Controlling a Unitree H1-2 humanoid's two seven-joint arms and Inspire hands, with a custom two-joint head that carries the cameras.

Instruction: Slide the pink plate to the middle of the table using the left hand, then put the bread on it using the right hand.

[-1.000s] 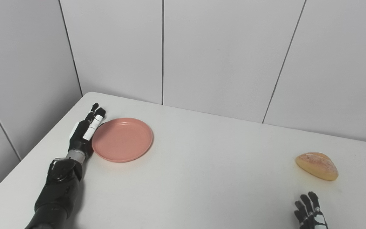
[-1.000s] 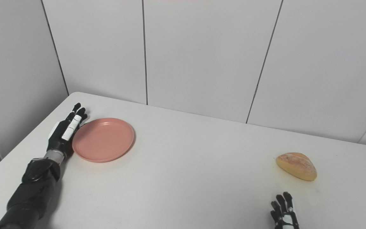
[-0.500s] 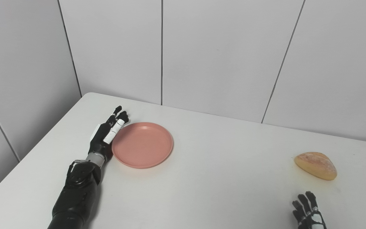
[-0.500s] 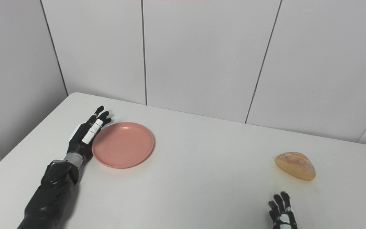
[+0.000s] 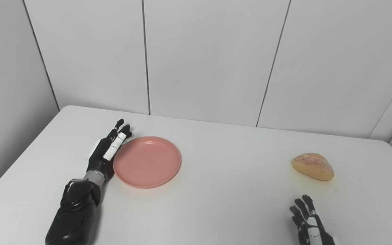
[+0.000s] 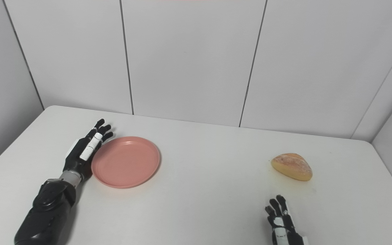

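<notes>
A round pink plate (image 5: 147, 161) lies flat on the white table (image 5: 216, 190), left of the middle. My left hand (image 5: 108, 150) is open, fingers straight, its edge resting against the plate's left rim. A golden bread roll (image 5: 313, 166) lies on the table at the right. My right hand (image 5: 310, 224) is open and empty at the bottom edge, below the bread and apart from it. The plate (image 6: 125, 161), the bread (image 6: 291, 166), my left hand (image 6: 85, 151) and my right hand (image 6: 281, 221) also show in the right eye view.
Grey panelled walls (image 5: 209, 58) stand behind the table and at both sides. The table's left edge (image 5: 19, 160) runs close to my left arm. Its right edge (image 6: 391, 177) lies beyond the bread.
My left hand has pushed the plate to the right across the table. The camera has also turned right, shifting the whole picture left. The bread and the right hand stay in place.
</notes>
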